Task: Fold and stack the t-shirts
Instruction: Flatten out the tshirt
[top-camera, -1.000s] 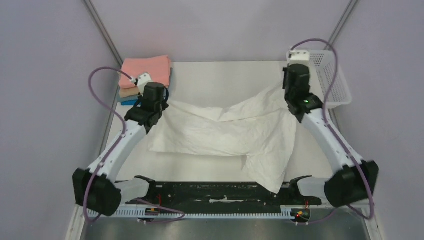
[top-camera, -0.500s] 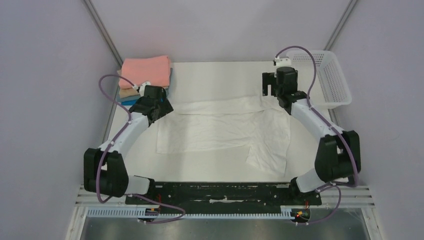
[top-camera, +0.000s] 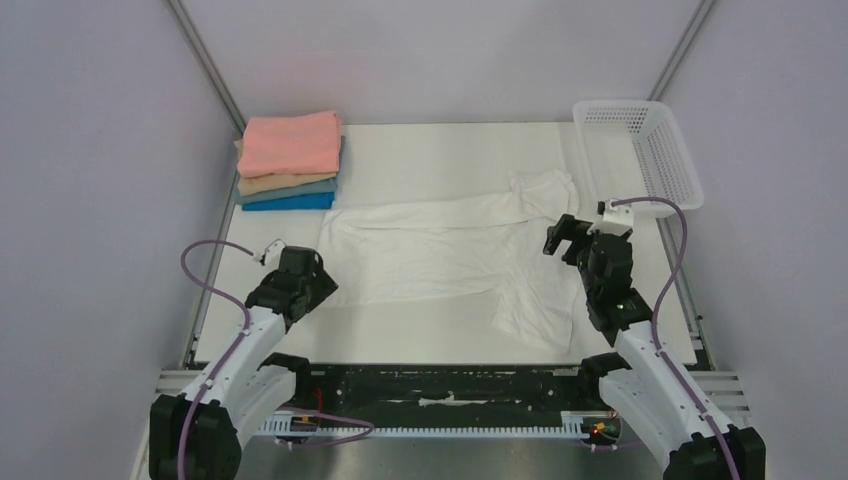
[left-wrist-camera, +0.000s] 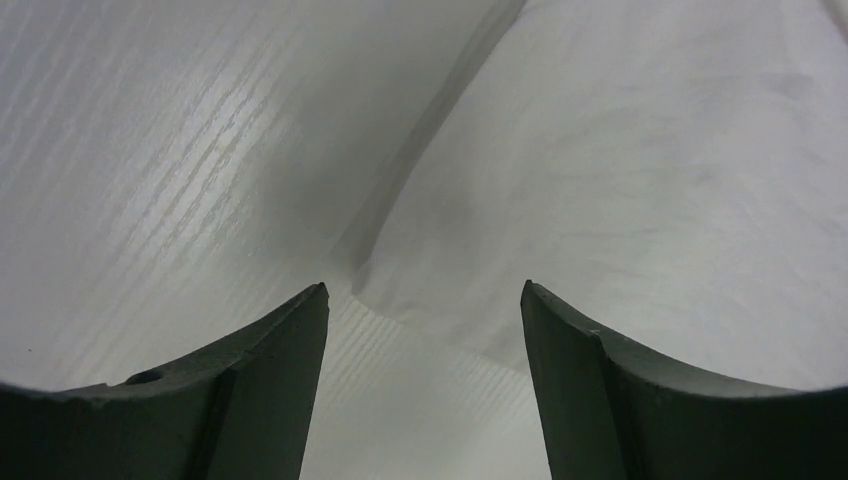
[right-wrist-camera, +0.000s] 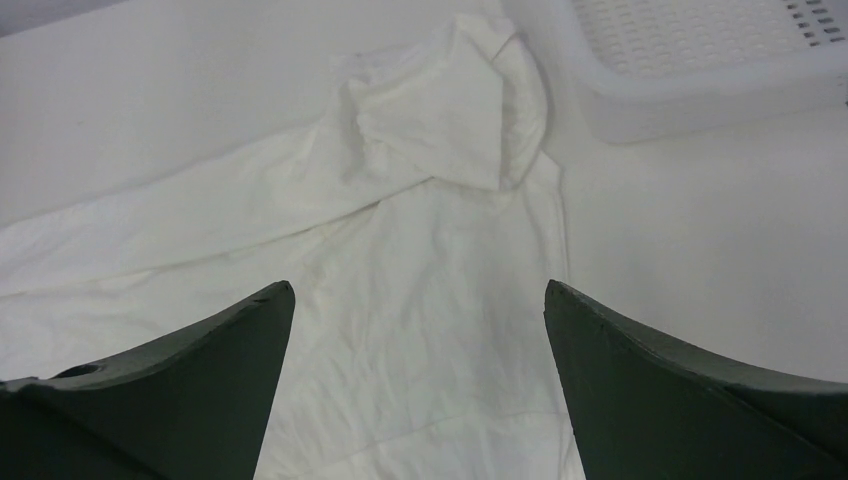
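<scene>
The white t-shirt lies spread across the middle of the table, one sleeve bunched at its far right. My left gripper hovers open at the shirt's near left corner, nothing between its fingers. My right gripper is open above the shirt's right part and holds nothing. A stack of folded t-shirts, salmon pink on top with tan, grey-blue and bright blue below, sits at the far left corner.
A white plastic mesh basket stands at the far right corner, its near wall just beyond the sleeve. Bare white table lies left of the shirt. Metal frame posts rise at the back corners.
Both grippers opened and let go of the white shirt, which dropped flat. Both arms drew back from the far side toward the near edge.
</scene>
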